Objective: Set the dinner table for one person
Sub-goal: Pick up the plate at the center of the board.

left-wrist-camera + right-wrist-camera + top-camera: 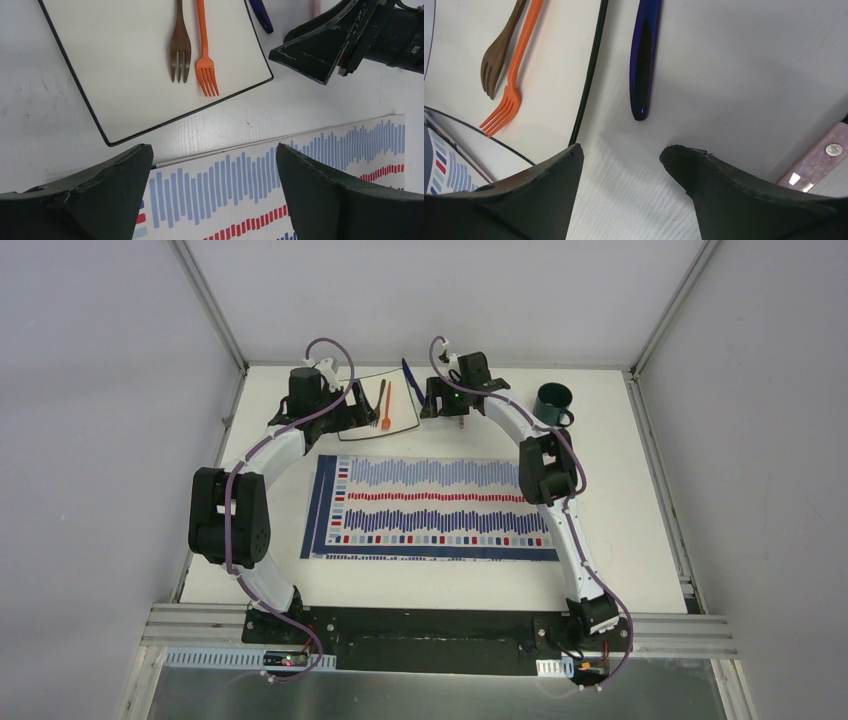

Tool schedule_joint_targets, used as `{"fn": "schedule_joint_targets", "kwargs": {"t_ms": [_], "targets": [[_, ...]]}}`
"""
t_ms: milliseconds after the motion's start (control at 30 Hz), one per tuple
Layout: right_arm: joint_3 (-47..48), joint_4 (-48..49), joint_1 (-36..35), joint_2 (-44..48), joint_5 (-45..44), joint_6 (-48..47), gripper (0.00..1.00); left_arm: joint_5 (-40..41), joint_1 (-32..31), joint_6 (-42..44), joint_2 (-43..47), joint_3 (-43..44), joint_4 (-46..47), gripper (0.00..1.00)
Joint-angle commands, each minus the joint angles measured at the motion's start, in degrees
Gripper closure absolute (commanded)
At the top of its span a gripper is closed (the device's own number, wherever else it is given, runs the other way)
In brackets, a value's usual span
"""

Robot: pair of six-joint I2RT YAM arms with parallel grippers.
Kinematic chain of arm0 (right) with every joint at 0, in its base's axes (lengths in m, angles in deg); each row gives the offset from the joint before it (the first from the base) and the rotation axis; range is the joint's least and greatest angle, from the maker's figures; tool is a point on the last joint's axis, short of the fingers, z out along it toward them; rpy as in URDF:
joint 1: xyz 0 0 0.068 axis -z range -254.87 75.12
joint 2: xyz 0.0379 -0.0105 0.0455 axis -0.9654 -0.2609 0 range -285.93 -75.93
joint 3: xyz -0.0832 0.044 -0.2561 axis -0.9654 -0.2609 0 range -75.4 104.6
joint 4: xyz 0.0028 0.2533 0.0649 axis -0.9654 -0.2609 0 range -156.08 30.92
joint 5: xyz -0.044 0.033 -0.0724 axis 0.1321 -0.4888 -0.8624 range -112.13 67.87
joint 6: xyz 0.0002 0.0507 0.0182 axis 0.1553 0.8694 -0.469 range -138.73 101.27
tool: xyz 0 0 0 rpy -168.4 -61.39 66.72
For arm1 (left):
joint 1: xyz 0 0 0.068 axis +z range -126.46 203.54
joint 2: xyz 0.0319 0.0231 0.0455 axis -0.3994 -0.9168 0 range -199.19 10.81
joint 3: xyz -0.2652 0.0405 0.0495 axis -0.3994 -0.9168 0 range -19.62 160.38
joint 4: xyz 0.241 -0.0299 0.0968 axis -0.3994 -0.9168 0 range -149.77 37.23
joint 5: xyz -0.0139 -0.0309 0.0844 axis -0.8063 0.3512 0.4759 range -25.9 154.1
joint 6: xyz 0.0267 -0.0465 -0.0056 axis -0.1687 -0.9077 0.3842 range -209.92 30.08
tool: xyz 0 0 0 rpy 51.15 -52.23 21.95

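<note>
The dinner table (620, 570) is a white top carrying a striped placemat (430, 505) in the middle. Behind the placemat lies a square white plate (365, 420) with a brown fork (180, 47) and an orange fork (204, 57) on it. A dark blue utensil handle (644, 55) lies on the table just right of the plate. My left gripper (214, 165) hangs open over the left part of the plate. My right gripper (621, 147) stands open over bare table below the blue handle, with nothing between its fingers.
A dark green mug (553, 402) stands at the back right. A pinkish knife handle with a rivet (819, 160) lies right of my right gripper. In the left wrist view the right gripper's fingers (320, 55) show close to the plate's corner. Grey walls enclose the table.
</note>
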Motion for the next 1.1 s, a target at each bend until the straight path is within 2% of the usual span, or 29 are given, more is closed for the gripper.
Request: {"fn": "schedule_joint_targets", "kwargs": {"t_ms": [0, 200, 500, 600, 767, 833, 900, 1000, 1033, 1067], "targets": [[-0.77, -0.19, -0.56, -0.73, -0.22, -0.75, 0.23, -1.44, 0.6, 0.04, 0.05, -0.38, 2.05, 0.01], [-5.24, -0.38, -0.76, 2.59, -0.6, -0.62, 0.25, -1.69, 0.59, -0.09, -0.04, -0.51, 2.03, 0.01], [-23.72, 0.37, -1.79, 18.13, -10.39, -1.19, 0.2, -1.75, 0.58, 0.0, 0.99, -1.18, 1.85, 0.01], [-28.5, 1.38, -1.81, 22.47, -10.31, -0.53, 0.17, -1.79, 0.61, -0.09, 1.29, -1.42, 2.06, 0.01], [-34.1, 6.47, -1.79, 24.61, -7.03, 2.92, 0.17, -1.89, 0.52, -0.69, 1.19, -1.48, 2.53, 0.01], [-37.1, 11.12, -1.79, 25.07, -4.59, 5.29, 0.17, -1.77, 0.52, -0.71, 1.11, -1.41, 2.55, 0.01], [-41.69, 19.69, -1.58, 25.81, -1.27, 8.84, 0.17, -1.05, 0.52, -0.56, 1.32, -1.58, 2.56, 0.01], [-48.04, 35.58, -1.45, 26.04, 4.9, 18.36, 0.17, 0.03, 0.52, -0.13, 1.3, -1.6, 2.47, 0.01], [-50.36, 44.16, -1.63, 25.16, 4.9, 18.36, 0.17, -0.21, 0.61, 0.28, 0.84, -1.34, 2.71, 0.01], [-50.99, 47.16, -1.81, 24.7, 6.44, 24.76, 0.17, -0.33, 0.61, 0.5, 0.58, -1.23, 2.8, 0.01]]}}
